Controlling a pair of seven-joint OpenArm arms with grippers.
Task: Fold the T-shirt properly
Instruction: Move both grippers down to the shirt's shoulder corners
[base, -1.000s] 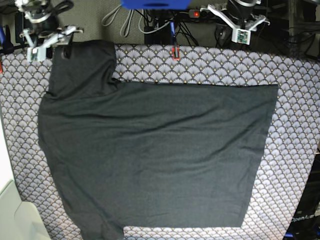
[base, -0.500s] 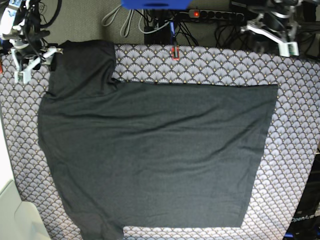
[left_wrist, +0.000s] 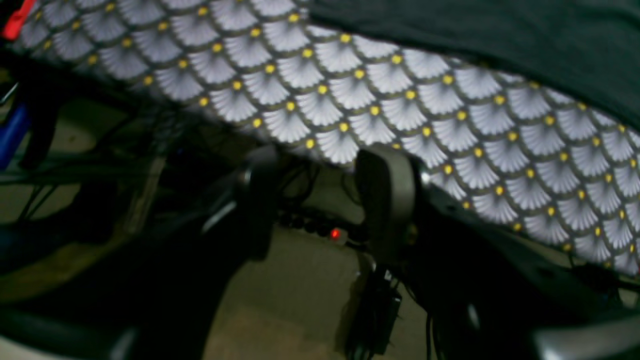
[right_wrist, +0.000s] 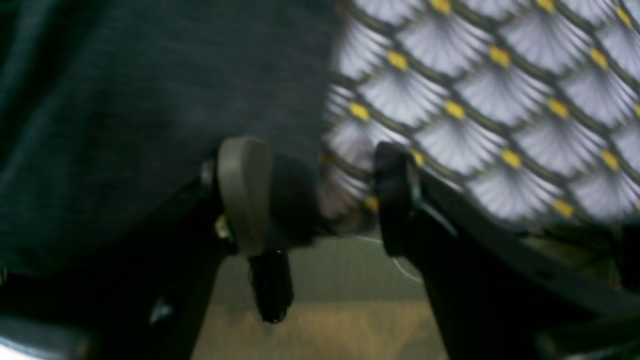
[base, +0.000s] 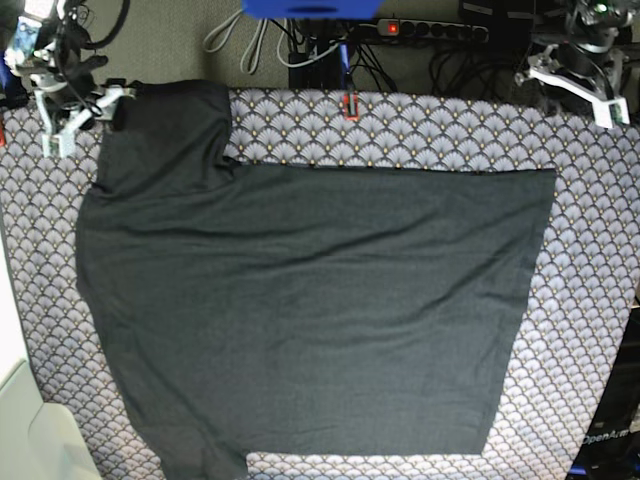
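The T-shirt (base: 310, 310) lies spread flat on the scallop-patterned cloth (base: 590, 300), plain dark side up, one sleeve (base: 170, 130) reaching the back left edge. My right gripper (base: 85, 115) hovers at that sleeve's outer edge. In the right wrist view it (right_wrist: 320, 200) is open, with the sleeve's edge (right_wrist: 150, 100) by one finger and nothing clamped. My left gripper (base: 570, 92) hangs over the table's back right edge, apart from the shirt's corner (base: 550, 175). It (left_wrist: 322, 205) stands open and empty in the left wrist view, where the shirt (left_wrist: 475, 25) lies beyond.
Behind the table run cables and a power strip (base: 390, 28) with a red light. A small red clip (base: 351, 105) sits on the cloth's back edge. A blue object (base: 310, 8) overhangs the top, and a white surface (base: 30, 430) stands at the front left.
The left gripper has swung to the right along the back edge and opened a little. The right gripper dropped toward the left, then came back beside the sleeve. The shirt has not moved.
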